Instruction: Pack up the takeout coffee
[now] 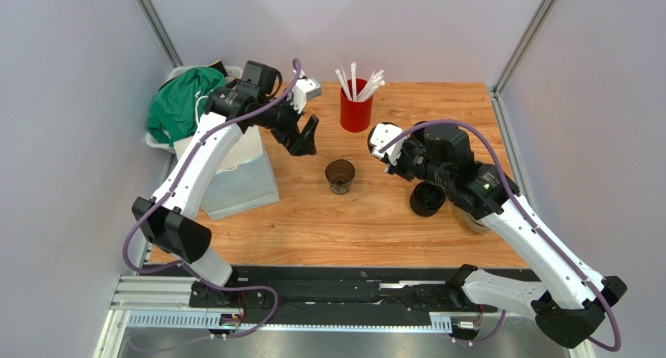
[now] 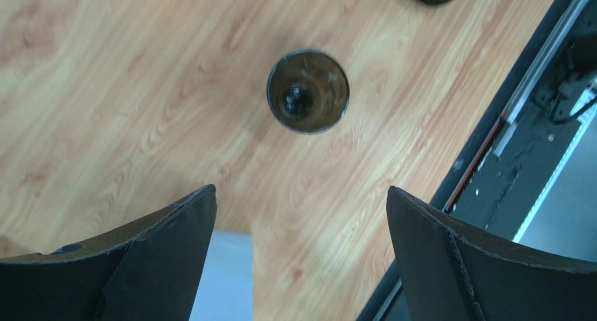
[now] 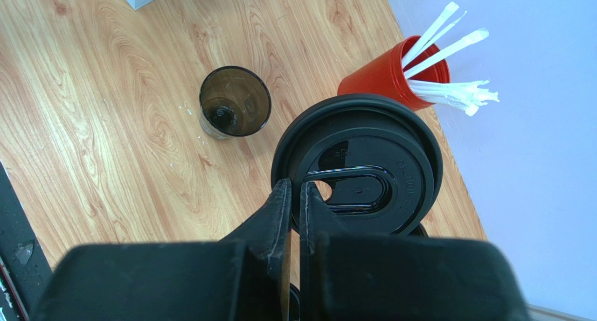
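While the left tool [image 1: 304,136] hangs spread above the worktop [image 1: 313,221], just left of the lidless cup [image 1: 340,175], the right tool [image 3: 296,193] pinches a black lid [image 3: 364,160] right of it.

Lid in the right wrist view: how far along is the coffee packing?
Done: the right gripper is shut on a black lid. In hand: that lid hangs apart from the uncovered cup, not on it. Left: lid the cup and pack it; the left gripper is open and empty.

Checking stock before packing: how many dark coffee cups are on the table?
1: an open cup in the middle, with a stack of black lids to its right, beside the right arm. That arm may hide more.
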Motion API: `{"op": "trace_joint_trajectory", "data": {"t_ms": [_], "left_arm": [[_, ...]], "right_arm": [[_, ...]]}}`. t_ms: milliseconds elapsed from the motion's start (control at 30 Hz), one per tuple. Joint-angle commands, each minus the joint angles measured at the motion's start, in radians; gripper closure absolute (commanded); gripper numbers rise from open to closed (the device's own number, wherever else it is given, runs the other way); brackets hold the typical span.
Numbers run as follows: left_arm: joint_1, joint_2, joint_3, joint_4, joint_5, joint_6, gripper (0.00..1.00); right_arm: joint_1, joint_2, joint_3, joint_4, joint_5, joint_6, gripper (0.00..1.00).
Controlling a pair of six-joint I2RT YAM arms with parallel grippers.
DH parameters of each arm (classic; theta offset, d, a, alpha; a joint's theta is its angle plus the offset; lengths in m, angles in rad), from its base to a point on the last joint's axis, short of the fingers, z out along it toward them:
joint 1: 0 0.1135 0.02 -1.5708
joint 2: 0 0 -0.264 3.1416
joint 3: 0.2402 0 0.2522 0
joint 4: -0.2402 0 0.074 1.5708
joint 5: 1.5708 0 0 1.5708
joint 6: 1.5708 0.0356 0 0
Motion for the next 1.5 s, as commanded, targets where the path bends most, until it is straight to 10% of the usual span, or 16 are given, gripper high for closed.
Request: {"op": "trace_joint_trajectory", "data": {"t_ms": [0, 1000, 1467], "left_arm": [[0.002, 0.040, 0.030, -0.184, -0.062, 0.084, 0.01], [0.220, 0.213, 0.063, -0.152, -0.496, -0.006, 0.01], [0.247, 0.246, 0.159, -0.067, -0.306, -0.066, 0.02]], "right_arm": [[-0.006, -0.028, -0.014, 0.067, 0.021, 0.036, 1.00], [-0.005, 0.111, -0.064, 0.178, -0.025, 0.059, 1.00], [0.000, 0.410, 0.133, -0.011, -0.219, 0.013, 1.00]]}}
